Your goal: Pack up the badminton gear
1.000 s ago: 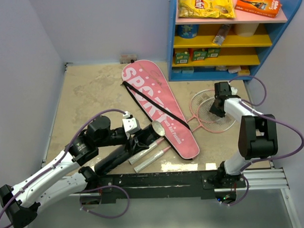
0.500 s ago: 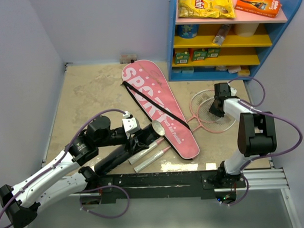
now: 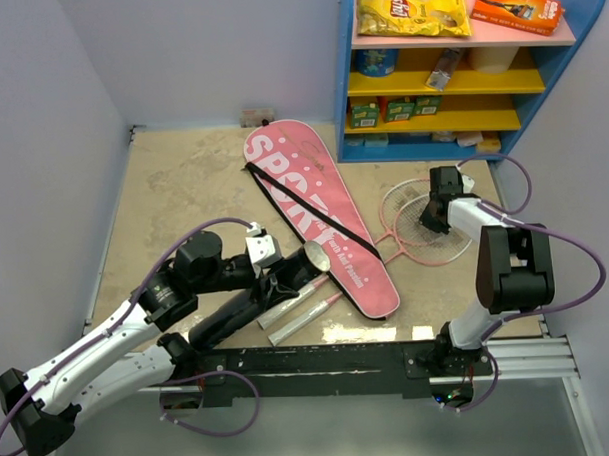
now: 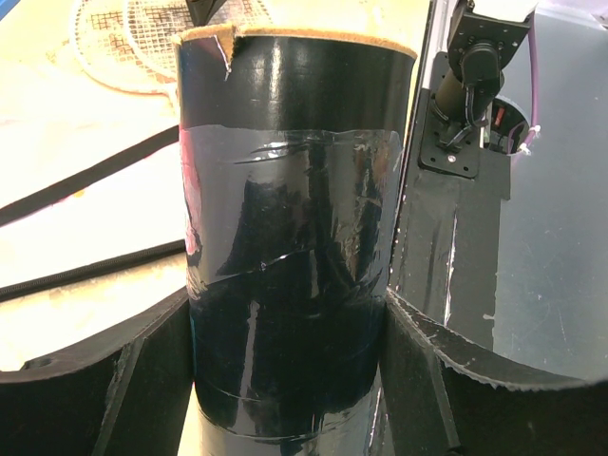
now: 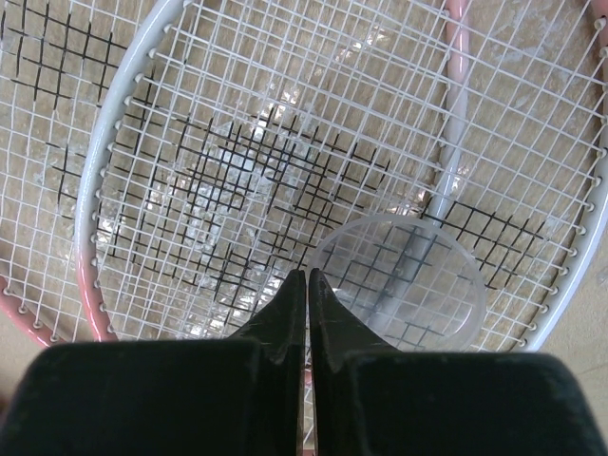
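Currently, left claw (image 3: 274, 282): clamped on the long black tube (image 4: 285, 237), which fills the gap between its fingers
pink bag (image 3: 314, 213): just right of that claw
right claw (image 5: 306, 285): fingers together over the rackets (image 5: 237, 142), clear cap (image 5: 399, 280) at its tips
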